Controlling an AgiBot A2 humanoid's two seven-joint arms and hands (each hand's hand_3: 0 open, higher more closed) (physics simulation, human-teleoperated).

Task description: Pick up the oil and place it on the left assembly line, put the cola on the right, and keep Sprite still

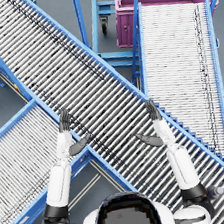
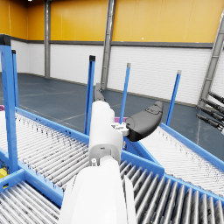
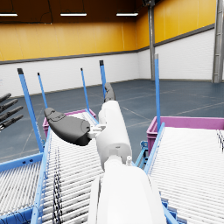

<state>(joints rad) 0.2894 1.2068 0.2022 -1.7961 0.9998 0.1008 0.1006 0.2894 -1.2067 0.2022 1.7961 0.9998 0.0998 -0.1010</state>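
Left robot hand point(image 1: 69, 135), right robot hand point(image 1: 153, 124), both empty; small dark bottle point(image 1: 214, 191).

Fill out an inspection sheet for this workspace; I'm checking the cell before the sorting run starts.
Surface: central roller conveyor runs diagonally; left line and right line flank it.
Job's things: no oil, cola or Sprite identifiable; small dark object by the right elbow, too small to tell.
Clutter: nothing seen.
Hands: left hand and right hand open, raised over the central conveyor, holding nothing.
Cables: nothing seen.
Surroundings: pink bin at the right line's far end; grey floor; yellow-and-white walls.
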